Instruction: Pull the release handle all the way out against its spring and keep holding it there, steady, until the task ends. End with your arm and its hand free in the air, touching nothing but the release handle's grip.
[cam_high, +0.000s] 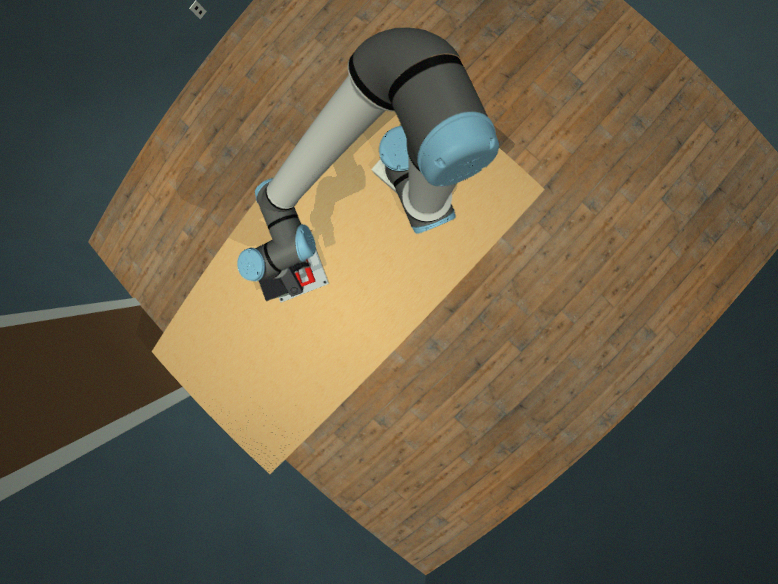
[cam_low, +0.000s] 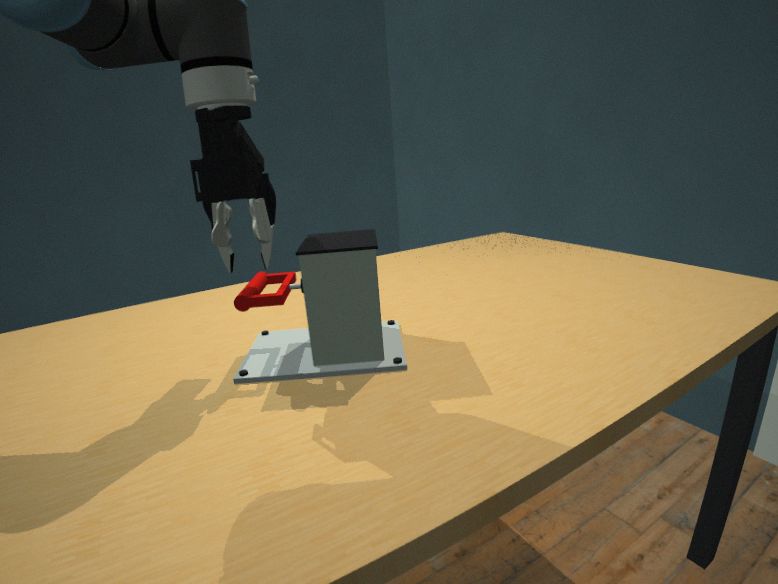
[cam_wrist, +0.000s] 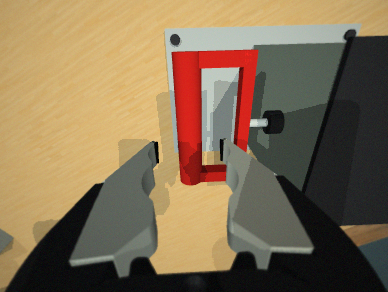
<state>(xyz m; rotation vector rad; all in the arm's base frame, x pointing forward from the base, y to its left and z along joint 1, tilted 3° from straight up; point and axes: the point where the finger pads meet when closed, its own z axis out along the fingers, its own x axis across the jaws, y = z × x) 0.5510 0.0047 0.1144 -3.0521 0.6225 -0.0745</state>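
Open air is left between the hand (cam_low: 246, 262), its fingers parted and holding nothing, and the red handle (cam_low: 264, 290) just below. Passage toward the table's (cam_low: 565, 326) far edge is blocked by the grey housing (cam_low: 342, 301), which stands on a base plate (cam_low: 263, 367).
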